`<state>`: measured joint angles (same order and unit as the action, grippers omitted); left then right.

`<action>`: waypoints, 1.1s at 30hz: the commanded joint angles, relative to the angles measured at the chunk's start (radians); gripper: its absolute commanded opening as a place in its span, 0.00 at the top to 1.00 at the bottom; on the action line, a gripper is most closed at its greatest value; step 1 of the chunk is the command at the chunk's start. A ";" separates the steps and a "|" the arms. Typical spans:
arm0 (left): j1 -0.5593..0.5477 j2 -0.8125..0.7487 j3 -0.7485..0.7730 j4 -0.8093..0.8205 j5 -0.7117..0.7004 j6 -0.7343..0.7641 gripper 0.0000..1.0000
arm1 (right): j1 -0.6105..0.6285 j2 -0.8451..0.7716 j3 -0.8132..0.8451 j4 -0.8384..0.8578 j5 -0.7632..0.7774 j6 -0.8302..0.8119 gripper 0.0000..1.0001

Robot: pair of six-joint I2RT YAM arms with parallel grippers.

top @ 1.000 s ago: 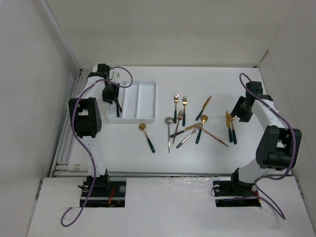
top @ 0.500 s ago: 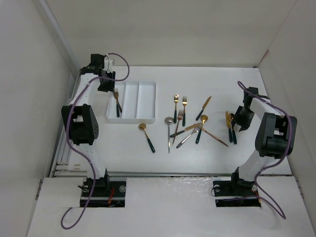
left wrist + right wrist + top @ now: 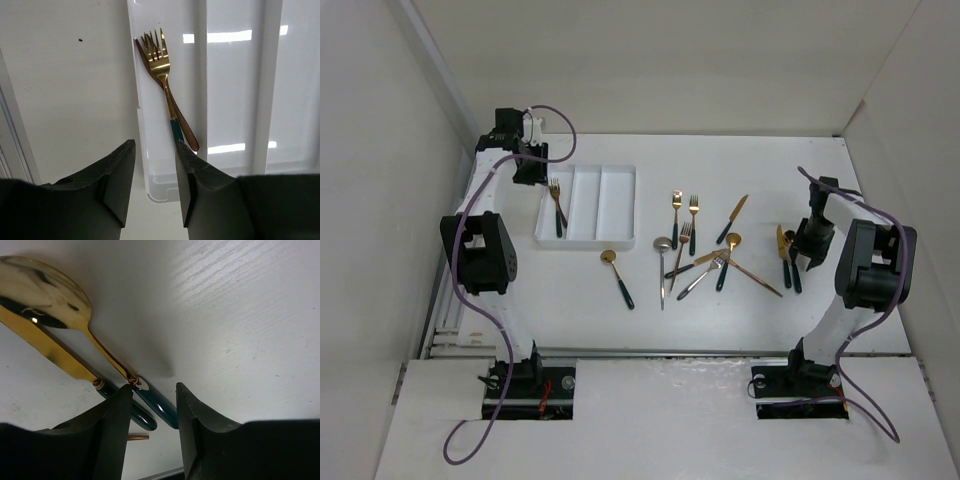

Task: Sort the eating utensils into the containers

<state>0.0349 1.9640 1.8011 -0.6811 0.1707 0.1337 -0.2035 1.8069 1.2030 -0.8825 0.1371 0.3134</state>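
Left gripper (image 3: 154, 150) spread, empty, above gold fork (image 3: 159, 62) in tray (image 3: 618, 205), 10 o'clock. Right gripper (image 3: 154, 405) spread, straddling gold spoon (image 3: 45, 290) handle, 3 o'clock. Next: pinch, lift.

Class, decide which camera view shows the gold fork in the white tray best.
Left wrist view: the gold fork is large and sharp, tines clear. The top view shows it tiny; the right wrist view misses it.

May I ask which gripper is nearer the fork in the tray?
The left gripper, above the gold fork's handle; the right gripper is across the table, over a gold spoon.
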 commanded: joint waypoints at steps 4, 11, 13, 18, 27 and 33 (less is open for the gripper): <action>0.008 -0.065 0.049 -0.017 0.021 0.007 0.65 | 0.039 -0.009 0.018 -0.013 0.025 -0.014 0.54; 0.008 -0.065 0.049 -0.017 0.021 0.007 0.65 | 0.039 0.045 0.009 0.005 0.035 -0.023 0.56; 0.017 -0.074 0.049 -0.026 0.012 0.007 0.65 | 0.039 0.057 0.009 0.005 0.044 -0.023 0.61; 0.017 -0.096 0.049 -0.035 -0.008 0.017 0.65 | 0.039 0.066 0.029 0.027 0.056 -0.033 1.00; 0.017 -0.134 0.049 -0.044 -0.037 0.053 0.65 | 0.100 -0.063 0.201 0.004 0.200 0.002 1.00; 0.026 -0.184 0.040 -0.014 -0.193 -0.002 0.66 | 0.402 -0.084 0.504 0.014 0.260 0.035 1.00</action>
<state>0.0475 1.8713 1.8091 -0.7082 0.0929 0.1650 0.0551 1.7874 1.5738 -0.8989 0.3656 0.3157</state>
